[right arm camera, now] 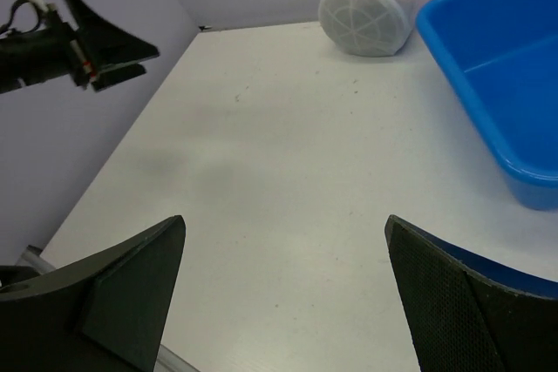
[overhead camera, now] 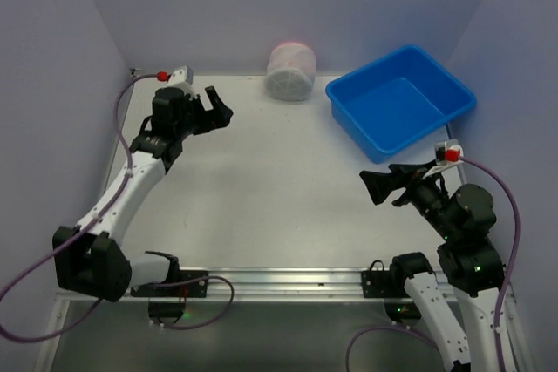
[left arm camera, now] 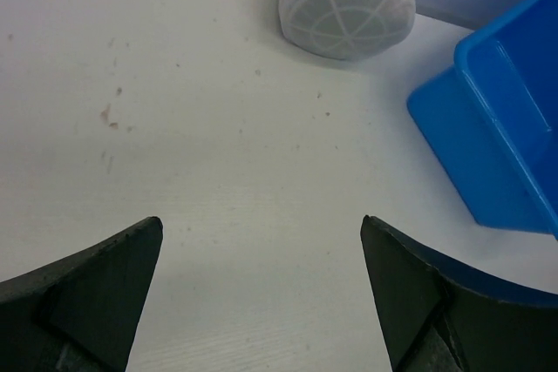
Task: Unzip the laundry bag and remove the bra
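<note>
Note on handling: the laundry bag (overhead camera: pixel 290 71) is seen lying on its side at the far edge of the worktop (overhead camera: pixel 261 206), roughly mid-width, just beside the far-left corner of the blue tub (overhead camera: pixel 401 102); contact between the two cannot be confirmed. A short drum shape is presented, with the flat disc end turned toward the arms. White mesh is stretched over it, and spoke-like seams are visible across the disc. Pink trim is visible only at the far end, so the zipper is judged to run there; the pull itself cannot be made out. Low weight and a soft, crushable wall are expected, probably with a stiffer rim around the disc. Sliding on the smooth worktop is likely if the bag is pushed rather than pinned. The mesh is judged grippy and not fragile, though snagging is possible. One hold is best taken on the disc rim to brace the body, the other on the zipper pull once it is found. The bra is not visible; the contents are hidden by the mesh. The left gripper (overhead camera: pixel 222 109) is held over the far-left part of the worktop, jaws spread wide and empty, well apart from the bag. The right gripper (overhead camera: pixel 373 189) is held near the right edge, beside the tub's near corner, jaws likewise spread with nothing between them.
</note>
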### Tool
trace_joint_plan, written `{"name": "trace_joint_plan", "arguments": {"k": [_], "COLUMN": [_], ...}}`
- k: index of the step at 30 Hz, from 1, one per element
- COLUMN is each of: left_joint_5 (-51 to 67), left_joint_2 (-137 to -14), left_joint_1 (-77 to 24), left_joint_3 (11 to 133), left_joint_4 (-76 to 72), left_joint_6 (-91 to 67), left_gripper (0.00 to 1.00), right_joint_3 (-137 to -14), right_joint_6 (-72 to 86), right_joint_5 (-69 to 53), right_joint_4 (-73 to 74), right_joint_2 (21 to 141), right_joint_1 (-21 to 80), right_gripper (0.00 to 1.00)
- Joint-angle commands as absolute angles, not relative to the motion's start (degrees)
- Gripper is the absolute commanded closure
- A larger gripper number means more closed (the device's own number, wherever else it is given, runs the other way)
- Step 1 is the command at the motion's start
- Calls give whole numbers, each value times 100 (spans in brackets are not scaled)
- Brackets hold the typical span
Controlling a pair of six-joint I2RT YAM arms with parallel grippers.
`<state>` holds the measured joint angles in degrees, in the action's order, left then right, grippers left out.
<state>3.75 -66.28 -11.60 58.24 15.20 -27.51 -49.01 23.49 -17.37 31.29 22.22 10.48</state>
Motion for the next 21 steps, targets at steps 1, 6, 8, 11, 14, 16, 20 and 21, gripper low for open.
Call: {"name": "trace_joint_plan", "arguments": {"k": [1, 6, 8, 11, 14, 16, 20, 21], "left_joint_5": [694, 370, 352, 255, 97, 35, 35, 35], "left_joint_2": [-7573, -9068, -9734, -10656, -11440, -11784, -12768, -12910], "left_joint_1": [-1475, -1837, -1916, -1995, -2065, -2136, -2232, -2259], "left_joint_3": [6755, 7584, 7935, 8646, 9367, 9807, 10528, 10695], "left_joint_4": [177, -754, -1159, -1292, -1379, -1573, -1897, -1994], "left_joint_6": [-3322, -3445, -3410, -3226, -2929, -2761, -2077, -1944], "left_gripper": [0, 0, 0, 0, 0, 0, 0, 0], "right_joint_3": [-4869, -4624, -4544, -4465, -4325, -4184, -3991, -3955], "right_joint_6": [2400, 2338, 2329, 2294, 2250, 2241, 2215, 2197], "right_joint_5": [-2110, -2127, -2171, -2215, -2250, -2241, -2215, -2215], "right_joint_4": [2874, 2717, 2620, 2593, 2453, 2373, 2303, 2303], "right_joint_2": [2180, 2048, 1987, 1934, 1846, 1776, 1688, 1688], "right_joint_1": [1055, 1064, 1072, 1072, 1081, 1099, 1107, 1116], "right_gripper": [1, 1, 1, 1, 1, 1, 1, 1]}}
